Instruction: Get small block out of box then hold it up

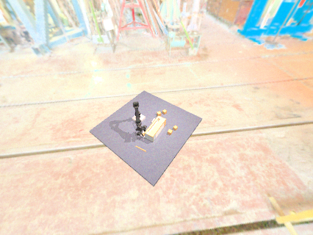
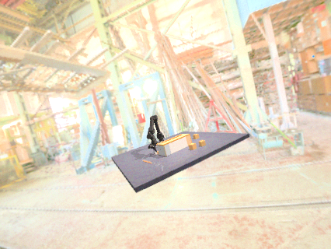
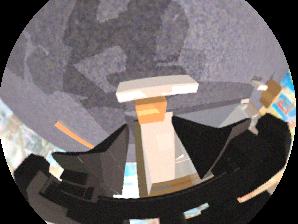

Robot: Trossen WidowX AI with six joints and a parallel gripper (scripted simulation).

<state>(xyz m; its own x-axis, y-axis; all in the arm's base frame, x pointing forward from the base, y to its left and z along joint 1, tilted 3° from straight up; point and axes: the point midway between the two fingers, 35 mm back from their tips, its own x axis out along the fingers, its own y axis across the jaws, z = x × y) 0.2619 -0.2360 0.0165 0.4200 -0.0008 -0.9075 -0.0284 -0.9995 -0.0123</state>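
The box [image 1: 156, 127] [image 2: 175, 145] is a long pale case with an orange top, lying near the middle of the dark table [image 1: 162, 161] [image 2: 155, 171]. My gripper [image 1: 141, 134] [image 2: 155, 149] [image 3: 149, 123] is open and empty. It sits low at the box's near end, by the table surface. In the wrist view the box [image 3: 160, 156] is seen end-on between my two dark fingers. A small orange piece [image 3: 152, 110] shows outside it below a white bar. I cannot tell whether that piece is the block. The block is too small to make out in the top and exterior views.
A thin orange stick [image 1: 140, 148] [image 2: 147, 161] [image 3: 73, 135] lies on the table in front of the box. Several small orange cubes stand around the box, two behind it [image 1: 162, 112] and two on its far side [image 1: 173, 129] [image 2: 197, 144]. The arm's base [image 1: 138, 118] stands beside the box.
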